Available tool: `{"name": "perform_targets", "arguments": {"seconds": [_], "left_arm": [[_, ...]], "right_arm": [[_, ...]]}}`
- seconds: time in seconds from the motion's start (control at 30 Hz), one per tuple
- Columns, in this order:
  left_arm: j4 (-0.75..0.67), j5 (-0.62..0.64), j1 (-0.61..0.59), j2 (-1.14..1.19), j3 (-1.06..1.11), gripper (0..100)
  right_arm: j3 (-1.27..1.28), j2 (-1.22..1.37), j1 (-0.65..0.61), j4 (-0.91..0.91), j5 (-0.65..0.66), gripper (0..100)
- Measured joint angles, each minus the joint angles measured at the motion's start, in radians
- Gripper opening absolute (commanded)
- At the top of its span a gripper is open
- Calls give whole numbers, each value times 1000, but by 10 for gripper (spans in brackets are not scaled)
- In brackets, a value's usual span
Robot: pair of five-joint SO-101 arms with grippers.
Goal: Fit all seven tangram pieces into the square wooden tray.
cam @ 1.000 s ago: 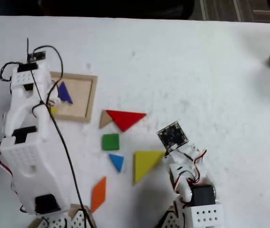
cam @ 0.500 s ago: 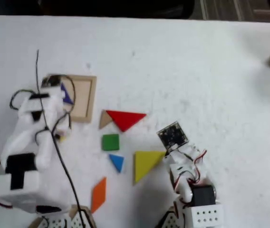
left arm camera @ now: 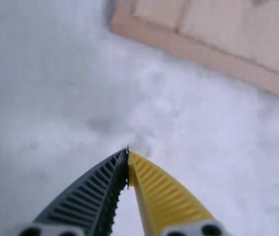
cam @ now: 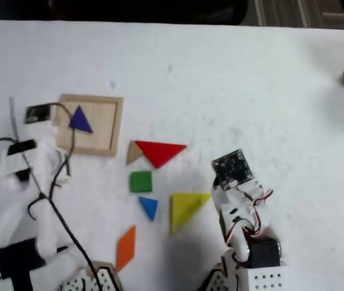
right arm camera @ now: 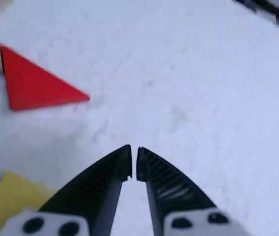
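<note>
— What am I working with?
— The blue triangle (cam: 80,120) is sitting in the tray (cam: 118,124); the rest are lying loose on the table (cam: 251,91) beside it. Your left gripper (left arm camera: 127,153) and right gripper (right arm camera: 133,164) are hanging pinched shut, empty. Try opening wide before dropping squarely over the red triangle (cam: 160,151).

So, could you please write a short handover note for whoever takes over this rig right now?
Left gripper: shut, empty, over the table beside the wooden tray.
Right gripper: shut, empty, near the yellow triangle.
Done: one piece, the dark blue triangle, lies in the tray.
To do: six pieces lie loose on the table: the yellow triangle, red triangle, tan triangle, green square, small blue triangle and orange parallelogram.
</note>
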Motion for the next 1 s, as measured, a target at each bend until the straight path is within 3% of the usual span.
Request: {"name": "perform_targets", "arguments": {"seconds": [0.13,0.3,0.5,0.7,1.0], "left_arm": [[2,98,-103,2,-14,107],[-9,249,-199,84,-104,57],[-201,351,-238,235,-138,27],[-264,362,-238,264,-140,27],[-267,362,-236,267,-140,27]], "right_arm": [[-155,167,-133,-37,-71,22],[-358,552,-296,-175,-161,23],[-557,1048,-489,-431,-359,29],[-776,1527,-572,-663,-637,176],[-1379,2171,-591,-514,-740,208]]}}
